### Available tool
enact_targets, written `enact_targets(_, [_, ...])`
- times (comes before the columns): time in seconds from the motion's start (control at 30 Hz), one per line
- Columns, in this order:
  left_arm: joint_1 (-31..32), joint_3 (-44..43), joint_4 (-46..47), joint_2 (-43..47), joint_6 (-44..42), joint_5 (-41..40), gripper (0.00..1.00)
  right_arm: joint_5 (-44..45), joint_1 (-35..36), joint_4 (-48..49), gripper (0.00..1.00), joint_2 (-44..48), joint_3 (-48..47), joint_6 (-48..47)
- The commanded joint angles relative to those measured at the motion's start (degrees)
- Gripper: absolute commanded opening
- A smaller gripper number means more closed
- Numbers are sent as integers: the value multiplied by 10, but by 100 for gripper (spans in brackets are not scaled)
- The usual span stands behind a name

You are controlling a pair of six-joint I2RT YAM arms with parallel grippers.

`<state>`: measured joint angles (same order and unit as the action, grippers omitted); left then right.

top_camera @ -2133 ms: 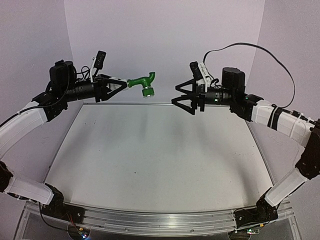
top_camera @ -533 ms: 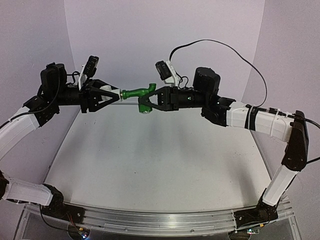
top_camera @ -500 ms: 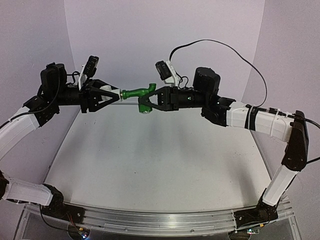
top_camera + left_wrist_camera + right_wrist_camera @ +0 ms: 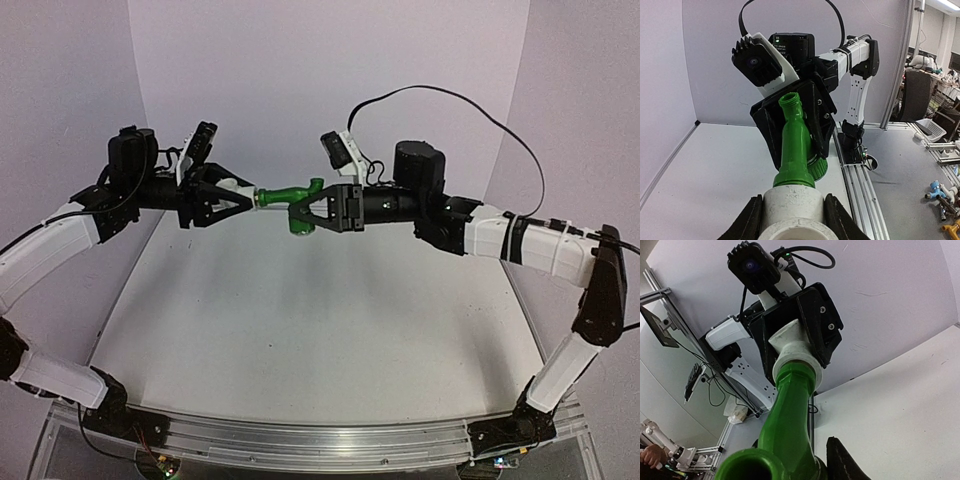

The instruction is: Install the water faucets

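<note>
1. Pale lilac walls (image 4: 330,60) close in a grey-white table (image 4: 300,320); both arms reach in above its far edge.
2. At the left, the left gripper (image 4: 247,195) points rightward, its fingers clamped on the white fitting (image 4: 250,193). The left wrist view shows that fitting squeezed between the two black fingers (image 4: 747,222).
3. Out of the fitting runs the green tap (image 4: 290,195), held in the air between the two grippers and well above the table. Its stem sits in the fitting's mouth and its round end hangs downward at the right.
4. At the right, the right gripper (image 4: 303,212) faces leftward, its fingers closed around the tap's round end. In the right wrist view one finger (image 4: 842,460) lies against the tap's base.
5. Farther right, a black cable (image 4: 450,95) arcs over the right arm.
</note>
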<state>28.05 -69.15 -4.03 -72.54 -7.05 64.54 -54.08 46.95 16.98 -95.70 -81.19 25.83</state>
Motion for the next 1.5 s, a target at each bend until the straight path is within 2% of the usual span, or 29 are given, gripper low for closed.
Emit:
enact_targets(0.0, [24,-43,8,-40,-56,42,0,127,14,-93,0,62,-6,-153])
enact_targets(0.1, [26,-60,8,-69,-95,46,0,189,13,-144,0,78,-12,-166])
enact_targets(0.23, [27,-90,8,-109,-159,63,0,176,11,-148,0,97,-2,-148])
enact_targets(0.37, [32,-83,8,-112,-319,91,0,130,-4,-148,0,99,-6,-99])
enact_targets(0.43, [32,-69,9,-101,-423,70,0,92,-15,-144,0,97,-11,-62])
enact_targets(0.47, [32,-74,12,-100,-461,33,0,81,-20,-142,0,94,-17,-36])
enact_targets(0.57, [32,-145,18,-121,-506,7,0,56,-34,-139,0,77,-45,43])
enact_targets(0.7, [32,-177,4,-136,-687,18,0,15,-62,-134,0,52,-96,160])
enact_targets(0.8, [32,-174,-23,-141,-885,15,0,7,-68,-121,0,34,-135,218])
enact_targets(0.93, [32,-155,-29,-144,-1176,-36,0,-9,-69,-102,0,1,-178,273])
enact_targets(1.07, [30,-136,-8,-151,-1293,-45,0,-1,-70,-101,0,-30,-214,305])
enact_targets(1.13, [30,-129,-4,-156,-1307,-43,0,8,-71,-101,0,-31,-217,304])
enact_targets(1.23, [30,-124,30,-148,-1212,-26,0,26,-77,-101,2,-19,-200,287])
enact_targets(1.27, [30,-119,71,-142,-1152,-24,0,35,-81,-101,10,-7,-189,277])
enact_targets(1.3, [30,-114,98,-137,-1081,-26,0,46,-86,-101,23,3,-177,266])
enact_targets(1.37, [30,-100,185,-123,-930,-46,0,61,-101,-102,65,31,-147,242])
enact_targets(1.4, [30,-98,206,-117,-860,-61,0,67,-110,-104,78,42,-133,234])
enact_targets(1.47, [30,-99,229,-111,-699,-106,0,69,-132,-109,90,68,-100,213])
